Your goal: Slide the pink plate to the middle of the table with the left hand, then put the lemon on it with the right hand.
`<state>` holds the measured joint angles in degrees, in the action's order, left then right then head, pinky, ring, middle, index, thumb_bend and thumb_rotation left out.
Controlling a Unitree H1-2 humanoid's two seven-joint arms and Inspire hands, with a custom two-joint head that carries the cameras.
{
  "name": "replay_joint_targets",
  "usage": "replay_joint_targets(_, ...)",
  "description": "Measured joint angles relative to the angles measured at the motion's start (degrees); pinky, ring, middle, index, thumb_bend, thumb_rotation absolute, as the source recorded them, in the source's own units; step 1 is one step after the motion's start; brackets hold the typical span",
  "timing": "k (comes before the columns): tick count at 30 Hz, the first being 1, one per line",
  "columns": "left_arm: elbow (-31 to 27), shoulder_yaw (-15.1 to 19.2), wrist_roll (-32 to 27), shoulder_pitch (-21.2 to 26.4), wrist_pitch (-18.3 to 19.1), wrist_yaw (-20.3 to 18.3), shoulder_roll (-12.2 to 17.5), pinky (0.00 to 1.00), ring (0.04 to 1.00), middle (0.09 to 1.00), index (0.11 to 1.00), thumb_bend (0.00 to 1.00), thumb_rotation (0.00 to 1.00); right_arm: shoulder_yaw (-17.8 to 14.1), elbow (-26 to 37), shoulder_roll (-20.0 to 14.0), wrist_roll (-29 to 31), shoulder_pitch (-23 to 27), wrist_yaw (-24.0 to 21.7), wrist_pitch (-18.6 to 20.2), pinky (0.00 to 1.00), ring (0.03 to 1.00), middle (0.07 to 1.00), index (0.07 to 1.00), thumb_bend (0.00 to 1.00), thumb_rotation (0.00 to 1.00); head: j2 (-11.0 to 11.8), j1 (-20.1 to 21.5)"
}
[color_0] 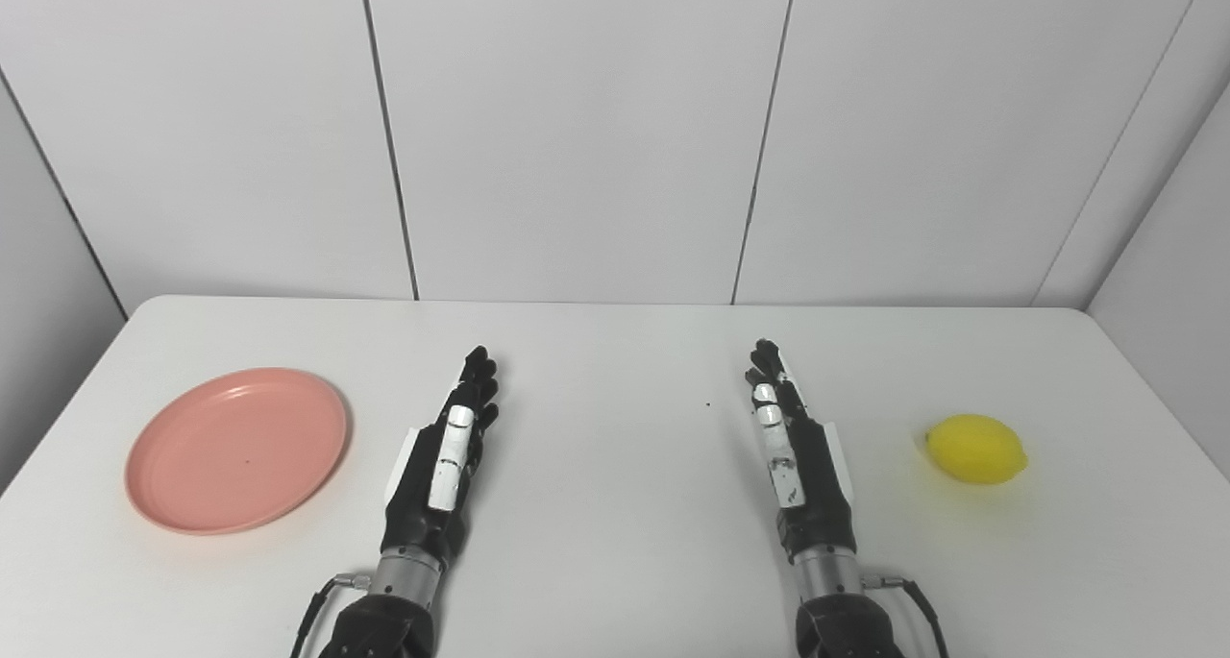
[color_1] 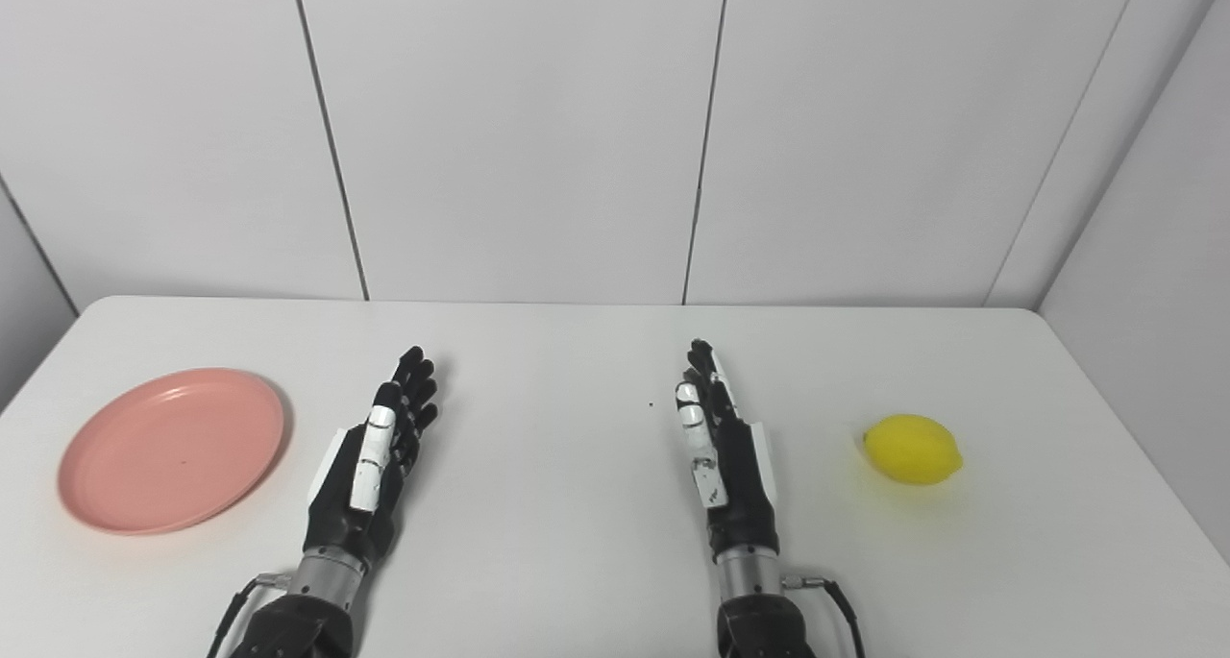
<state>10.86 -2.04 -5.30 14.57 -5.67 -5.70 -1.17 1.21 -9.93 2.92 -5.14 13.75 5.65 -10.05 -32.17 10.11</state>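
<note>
- Across the whole scene lies the white rectangular table (color_0: 615,562), bare through its middle; that wide open patch between the two hands is, as I judge it, where the plate must end up, and the left hand stands in the way of a slide to the right.
- At the left side, near the table's left edge, rests the round pink plastic plate (color_0: 236,450), flat and untouched; its left rim leaves little margin to the edge, so a push should go rightward and not leftward; no step of the task looks begun.
- Just right of the plate, apart from it, the black-and-white left hand (color_0: 450,456) is released, fingers straight and holding nothing, pointing far.
- Right of centre, the black-and-white right hand (color_0: 793,447) is likewise released and empty.
- Near the right edge sits the small yellow oval lemon (color_0: 975,449), well apart from the plate and clear of the right hand; both moves remain to be done.
</note>
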Motion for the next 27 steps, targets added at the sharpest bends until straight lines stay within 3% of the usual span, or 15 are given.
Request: replay_joint_targets(27,0.4,0.1,-0.5,0.5,-0.1,-0.2,-0.1,1.00,1.000,1.000,1.000,0.63,1.00,-0.1,-0.5,-0.1,0.0,0.5,0.0,0.0,0.96,0.937,0.947,0.939,0.75,1.00,0.1,-0.1)
